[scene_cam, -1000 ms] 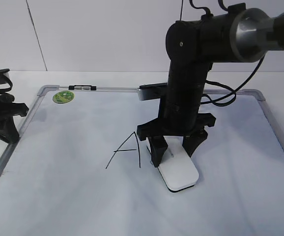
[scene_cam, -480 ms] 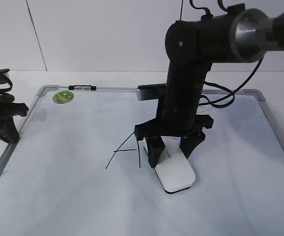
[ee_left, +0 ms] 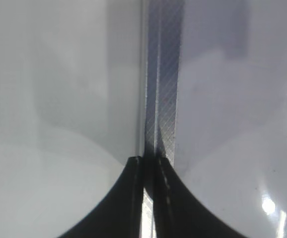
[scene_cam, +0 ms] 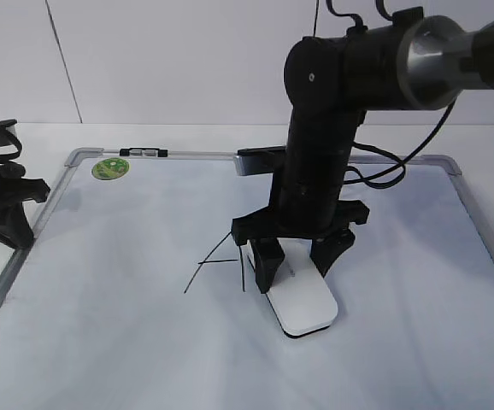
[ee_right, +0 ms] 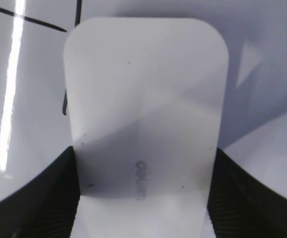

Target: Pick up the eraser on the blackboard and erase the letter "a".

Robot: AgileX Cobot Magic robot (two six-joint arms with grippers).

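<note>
The blackboard is a white dry-erase board with a grey frame, lying flat. My right gripper is shut on the flat white eraser and presses it on the board just right of the capital "A". In the right wrist view the eraser fills the space between the fingers, with grey lettering on top. A short black stroke peeks out at its left edge. The lowercase "a" does not show as a whole letter. My left gripper rests shut at the board's left edge.
A round green sticker and a small black-and-white clip sit at the board's far left corner. The left wrist view shows the grey frame strip under the shut fingers. A white wall stands behind.
My right gripper has slid the eraser a little to the left, closer to the capital "A", whose right stroke is now partly behind the finger. The left arm has not moved.
</note>
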